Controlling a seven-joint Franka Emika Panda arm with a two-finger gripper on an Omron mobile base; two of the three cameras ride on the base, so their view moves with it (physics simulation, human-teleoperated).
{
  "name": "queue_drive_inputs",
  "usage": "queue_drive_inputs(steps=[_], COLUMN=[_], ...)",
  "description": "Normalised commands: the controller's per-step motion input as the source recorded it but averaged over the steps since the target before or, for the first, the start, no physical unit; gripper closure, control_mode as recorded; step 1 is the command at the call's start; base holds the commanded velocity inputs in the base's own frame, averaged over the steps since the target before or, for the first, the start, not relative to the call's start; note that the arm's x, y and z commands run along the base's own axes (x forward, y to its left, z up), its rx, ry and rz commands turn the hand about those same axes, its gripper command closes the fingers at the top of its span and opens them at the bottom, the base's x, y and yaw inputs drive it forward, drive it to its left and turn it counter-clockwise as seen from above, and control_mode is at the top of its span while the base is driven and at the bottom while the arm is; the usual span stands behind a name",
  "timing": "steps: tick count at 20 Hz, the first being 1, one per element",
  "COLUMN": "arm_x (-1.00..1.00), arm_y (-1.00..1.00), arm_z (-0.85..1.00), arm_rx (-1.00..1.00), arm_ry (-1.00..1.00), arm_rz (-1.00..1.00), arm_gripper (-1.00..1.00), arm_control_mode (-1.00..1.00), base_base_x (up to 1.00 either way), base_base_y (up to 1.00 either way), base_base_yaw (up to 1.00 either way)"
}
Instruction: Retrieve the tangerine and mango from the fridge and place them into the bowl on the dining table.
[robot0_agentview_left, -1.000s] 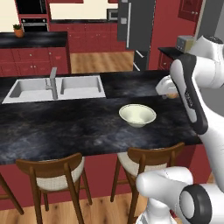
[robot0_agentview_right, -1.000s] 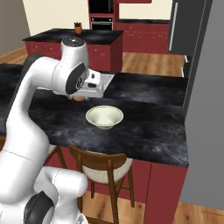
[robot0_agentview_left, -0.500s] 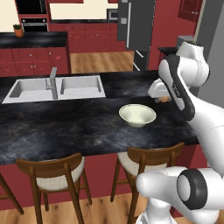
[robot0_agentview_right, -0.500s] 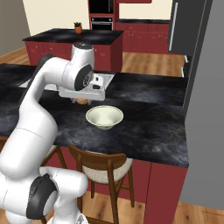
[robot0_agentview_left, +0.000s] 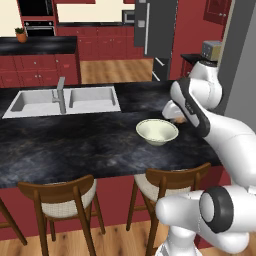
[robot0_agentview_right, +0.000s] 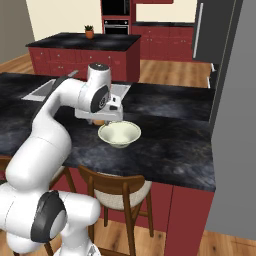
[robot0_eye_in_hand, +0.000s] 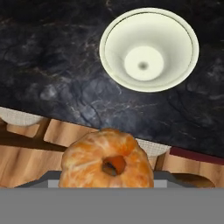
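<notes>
Tangerine (robot0_eye_in_hand: 106, 161) sits clamped in the hand (robot0_eye_in_hand: 106, 181), orange peel with a dark navel facing the hand camera, filling the low middle of that view. A bit of orange shows under the hand (robot0_agentview_right: 100, 120) in the right base view too, and a small orange patch beside the wrist in the left base view. Hand is clenched around the fruit; fingertips themselves hidden behind it.

Bowl (robot0_eye_in_hand: 148, 49) is cream-white, round, upright, nothing inside it. It rests on the black marbled tabletop (robot0_eye_in_hand: 52, 78), near the edge that faces the chairs. In the hand view the tangerine is apart from the bowl, not over its rim; under the fruit lie the tabletop edge, wood floor (robot0_eye_in_hand: 26, 162) and a chair seat.

Left base view: bowl (robot0_agentview_left: 157, 132) on the tabletop (robot0_agentview_left: 75, 145), hand (robot0_agentview_left: 172, 111) just beside and above it on its far right side. Pale double sink (robot0_agentview_left: 65, 100) with faucet is well apart to the left. Two wooden chairs (robot0_agentview_left: 60, 200) with pale seats are tucked under the near edge.

Right base view: bowl (robot0_agentview_right: 119, 134) just beside the hand, on the tabletop (robot0_agentview_right: 170, 135). Dark grey fridge (robot0_agentview_right: 235, 115) rises at the right edge. Red cabinets (robot0_agentview_right: 100, 60) and a small potted plant (robot0_agentview_right: 89, 31) in back.

Mango: can't spot it.
</notes>
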Motion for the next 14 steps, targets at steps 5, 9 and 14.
queue_drive_inputs(steps=[5, 9, 14], arm_x=[0.34, 0.35, 0.36], arm_y=[0.00, 0.01, 0.02], arm_z=[-0.45, -0.39, -0.34], arm_rx=[-0.01, 0.00, 0.00], arm_ry=[0.00, 0.00, 0.00], arm_rz=[-0.03, -0.03, -0.03], arm_gripper=[1.00, 1.00, 1.00], arm_control_mode=[-1.00, -1.00, -1.00], base_base_x=[0.00, 0.00, 0.00], base_base_y=[0.00, 0.00, 0.00], base_base_yaw=[0.00, 0.00, 0.00])
